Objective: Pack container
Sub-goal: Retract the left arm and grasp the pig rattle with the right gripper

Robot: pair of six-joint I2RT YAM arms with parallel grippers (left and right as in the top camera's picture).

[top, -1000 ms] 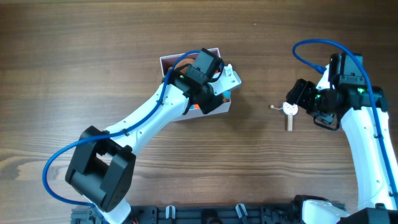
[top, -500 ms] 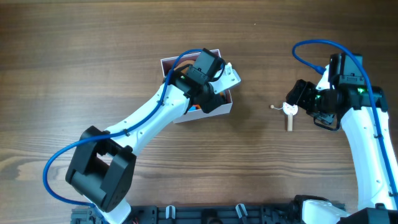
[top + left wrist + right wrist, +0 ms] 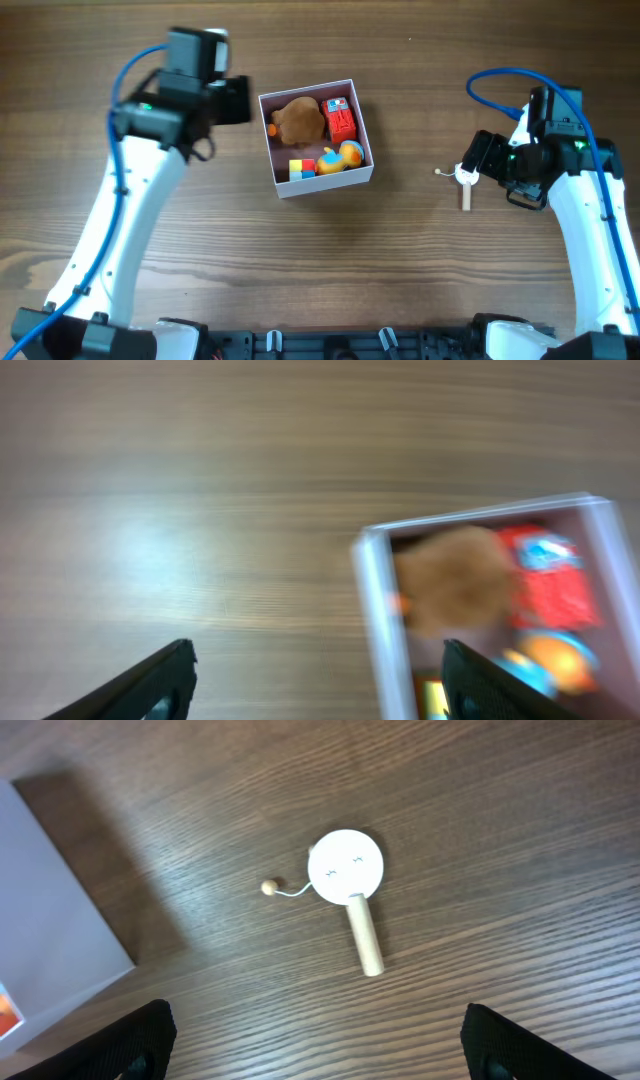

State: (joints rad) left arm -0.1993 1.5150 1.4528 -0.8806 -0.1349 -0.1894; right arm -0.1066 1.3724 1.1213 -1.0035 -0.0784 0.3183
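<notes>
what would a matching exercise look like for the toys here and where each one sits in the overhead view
Things
1. brown plush toy
2. red toy
3. coloured cube
4. white rattle with wooden handle

Places (as seen in the overhead view)
a. on the table, to the right of the container
b. upper right corner of the container
c. lower left corner of the container
d. upper left corner of the container

Pairs: 1-d, 2-b, 3-c, 4-a
</notes>
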